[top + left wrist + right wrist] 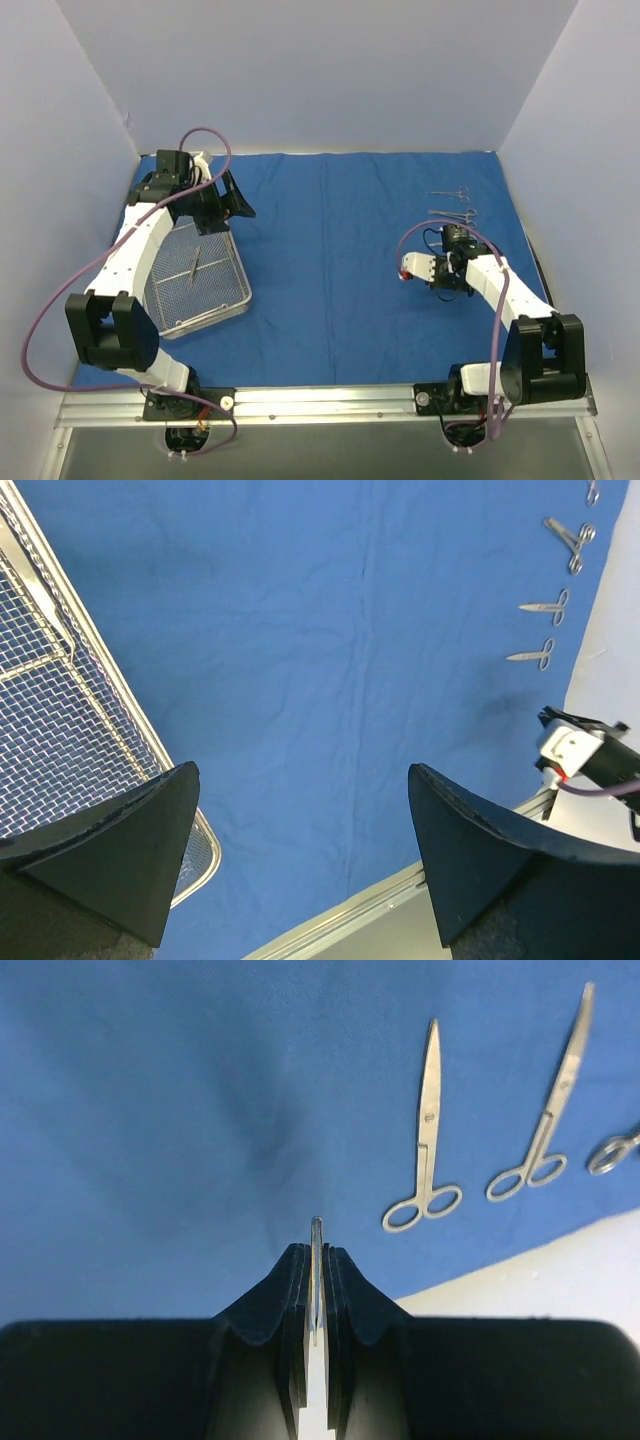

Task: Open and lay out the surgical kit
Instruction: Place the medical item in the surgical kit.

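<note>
Instrument (pixel 316 1230) tight in right gripper (pixel 316 1252)

You can read no text, label, brand, number or sign in any view. The blue cloth wrap (pixel 340 260), the wire-mesh tray (pixel 215 290), the silver instruments (pixel 428 1130) and the white arm casings (pixel 130 250) show plain surfaces only.
</note>
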Robot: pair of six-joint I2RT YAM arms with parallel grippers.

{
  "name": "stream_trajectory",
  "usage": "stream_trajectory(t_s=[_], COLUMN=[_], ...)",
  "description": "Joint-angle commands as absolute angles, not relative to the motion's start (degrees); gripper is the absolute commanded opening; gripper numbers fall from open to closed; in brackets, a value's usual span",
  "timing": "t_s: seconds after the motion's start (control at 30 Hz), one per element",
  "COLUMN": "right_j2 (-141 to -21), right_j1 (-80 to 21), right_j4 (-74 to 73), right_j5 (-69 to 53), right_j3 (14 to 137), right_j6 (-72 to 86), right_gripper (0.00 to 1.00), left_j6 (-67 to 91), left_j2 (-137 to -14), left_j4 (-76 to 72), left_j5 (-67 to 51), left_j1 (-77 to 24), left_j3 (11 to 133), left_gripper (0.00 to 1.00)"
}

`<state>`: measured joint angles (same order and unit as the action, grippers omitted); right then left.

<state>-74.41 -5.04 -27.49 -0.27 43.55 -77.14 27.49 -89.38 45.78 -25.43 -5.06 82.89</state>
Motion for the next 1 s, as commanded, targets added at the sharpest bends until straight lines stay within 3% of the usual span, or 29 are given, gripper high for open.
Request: stream_trajectory(t_s=[0.0,0.33,0.87,0.97], right_j2=[-77.68,-83.93,-90.35,-90.44], right_j1=[-3.96,2.19,1.76,1.93], right_j4=[-24.7,-23.65,-21.1,-20.66], right_j5=[-1.05,-2.54,-6.33,-6.94], right_j3=[42.89,43.68,44.65,43.33], right_j6=[-82.95,-92.46,-92.64,-91.93], right_gripper=[0.0,0.0,0.0,0.12], left_j6=[28.48,30.59,30.59,30.67], left_j2=[-86.14,-80.07,-78.92,-79.63], left_j4=[43.16,37.97,39.02,39.2], left_j5=[-24.79,-24.96,-24.08,-24.43], left_j1=[-4.31,-1.76,-0.7,-0.44], left_j3=[81.92,74.53,74.53,74.88], left_gripper=[0.94,0.94,0.94,0.94])
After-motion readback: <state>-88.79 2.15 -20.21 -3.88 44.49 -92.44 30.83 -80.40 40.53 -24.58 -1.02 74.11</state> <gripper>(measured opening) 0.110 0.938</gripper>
